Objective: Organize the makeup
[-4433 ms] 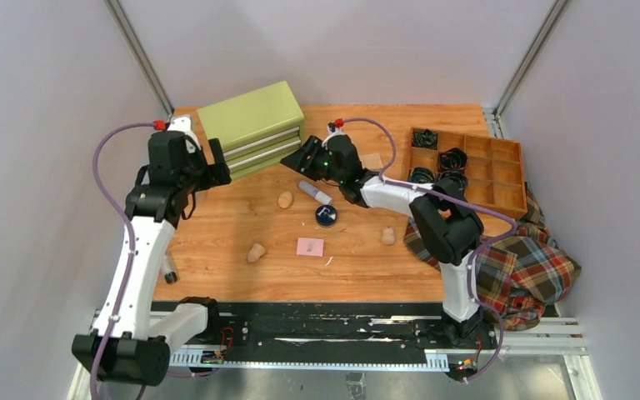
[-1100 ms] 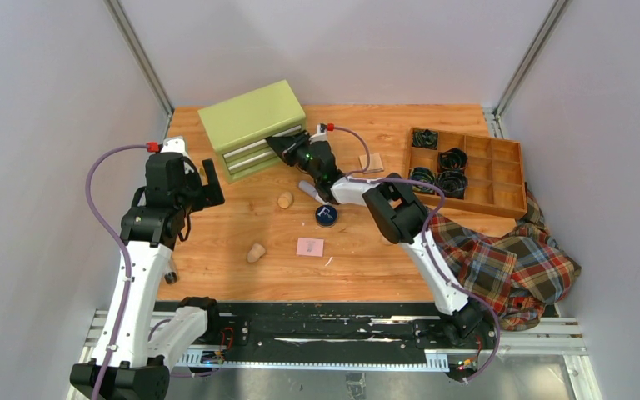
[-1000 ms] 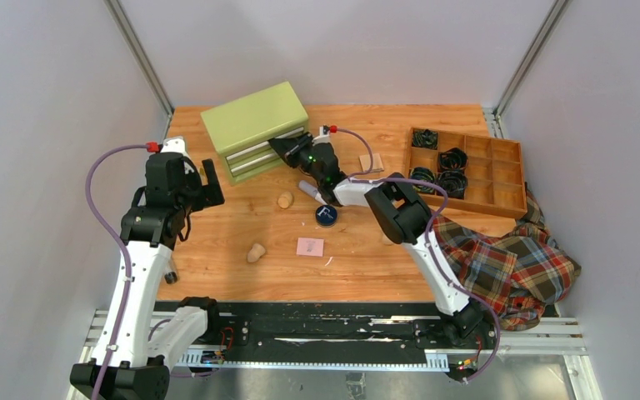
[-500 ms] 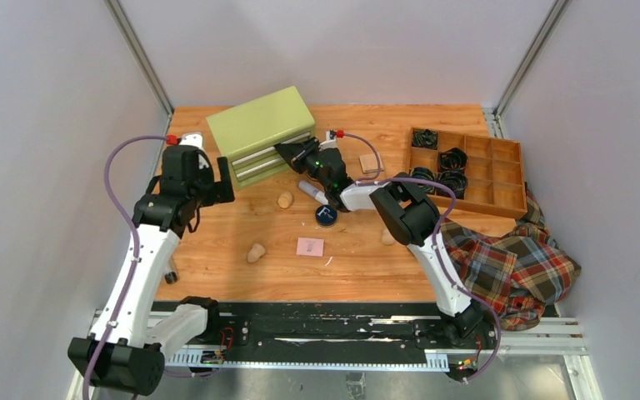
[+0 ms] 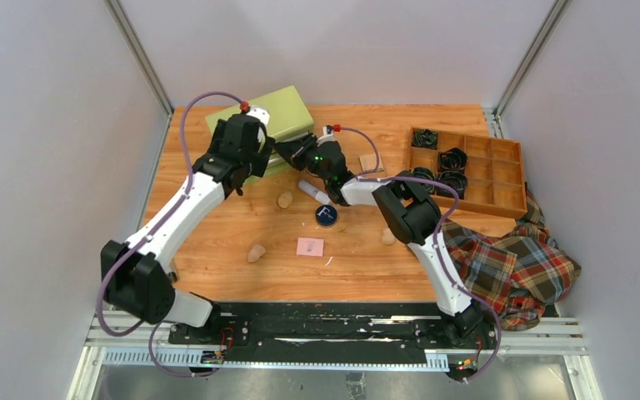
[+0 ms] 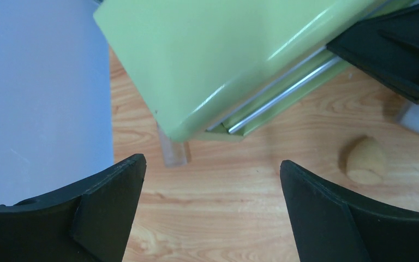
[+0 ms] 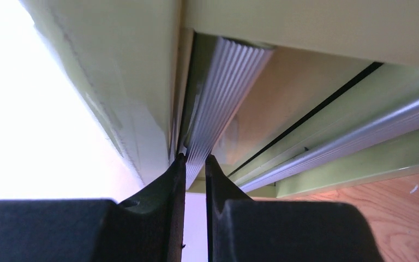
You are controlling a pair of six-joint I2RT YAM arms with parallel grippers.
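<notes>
Green drawer chest [image 5: 287, 108], far left. Right gripper [image 7: 193, 164]: clenched on its silver handle [image 7: 218, 103]. Left gripper [image 6: 211, 164]: spread wide above chest's corner.

walls [image 5: 342, 42]: plain pale grey | table [image 5: 367, 258]: light wood — aluminium posts [image 5: 139, 54] at rear corners

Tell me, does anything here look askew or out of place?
Yes. The green chest sits askew, turned against the table edges, with the right gripper pinching its drawer handle. The plaid cloth hangs crumpled over the table's right edge.
</notes>
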